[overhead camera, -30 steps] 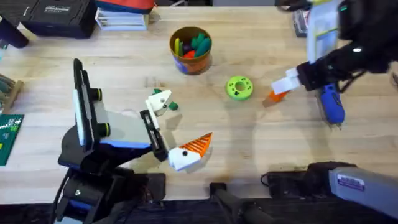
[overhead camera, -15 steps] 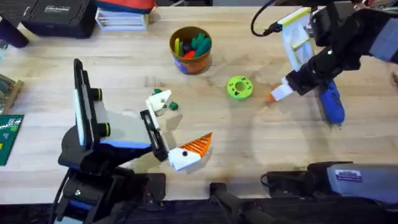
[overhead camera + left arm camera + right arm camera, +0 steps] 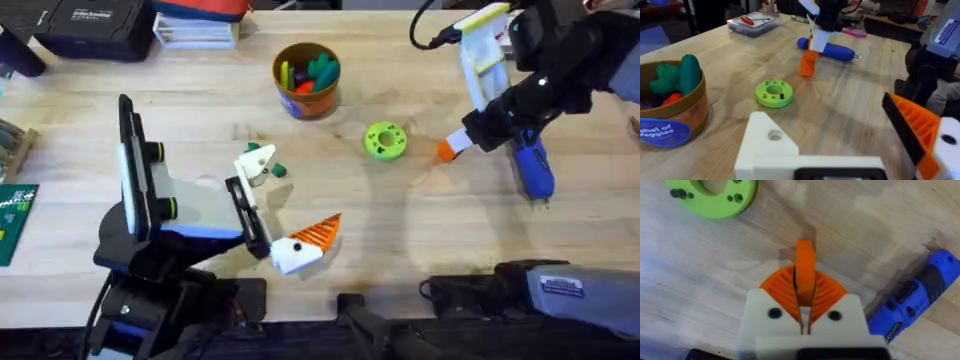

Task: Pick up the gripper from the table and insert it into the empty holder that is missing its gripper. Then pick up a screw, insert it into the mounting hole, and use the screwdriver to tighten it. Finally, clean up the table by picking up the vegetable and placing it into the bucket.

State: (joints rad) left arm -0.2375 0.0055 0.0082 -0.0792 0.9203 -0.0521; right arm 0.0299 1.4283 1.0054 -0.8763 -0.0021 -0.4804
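Observation:
My right gripper (image 3: 455, 145) is shut on the small orange ridged gripper (image 3: 446, 151), holding it upright at or just above the table (image 3: 420, 230), right of the green disc. The right wrist view shows the orange gripper (image 3: 805, 272) pinched between my orange pads (image 3: 825, 297). My left gripper (image 3: 287, 200) stands open at centre left. Its white holder (image 3: 256, 165) has no orange tip, and the other finger carries one (image 3: 318, 233). The blue screwdriver (image 3: 533, 170) lies beside the right gripper. A small green vegetable (image 3: 277, 170) lies by the holder. The bucket (image 3: 307, 95) stands at the back.
A bright green disc (image 3: 384, 140) with holes lies between the bucket and the right gripper, with a small dark screw (image 3: 781, 96) on it. The bucket holds several toy vegetables. Boxes and a black case line the far edge. A green board (image 3: 12, 220) lies at the left edge.
My right arm has swung back and to the right, and the orange gripper in its fingers has shifted slightly right. The left arm has not moved.

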